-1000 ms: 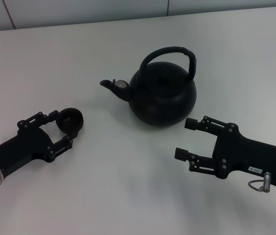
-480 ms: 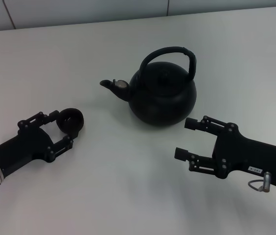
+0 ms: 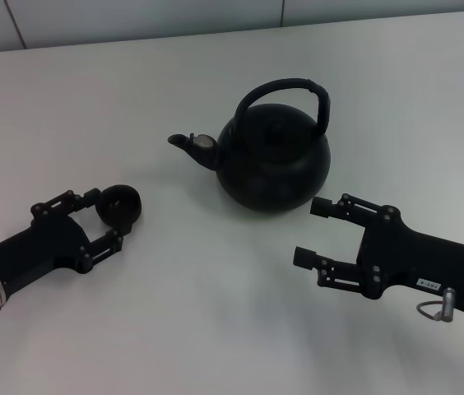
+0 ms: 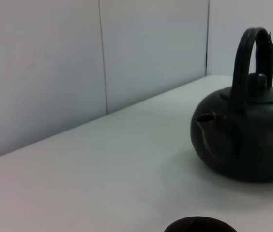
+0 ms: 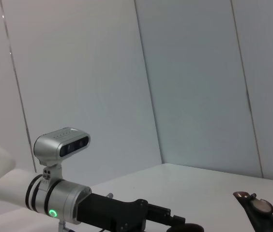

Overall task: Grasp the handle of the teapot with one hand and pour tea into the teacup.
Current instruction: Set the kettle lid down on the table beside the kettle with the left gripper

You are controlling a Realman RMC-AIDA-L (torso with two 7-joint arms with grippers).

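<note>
Since a moment ago only the left gripper is shifting slightly, its fingers still part open round the teacup; the right gripper is waiting spread open beside the teapot, so reaching for the handle comes next.

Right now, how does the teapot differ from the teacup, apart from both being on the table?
The teapot is far larger than the teacup. The teapot has a spout, a lid knob and an arched handle; the teacup is a plain handleless bowl. The teapot stands free, with the open right gripper just short of it, while the teacup sits between the fingers of the left gripper. Both are matte black and upright.
</note>
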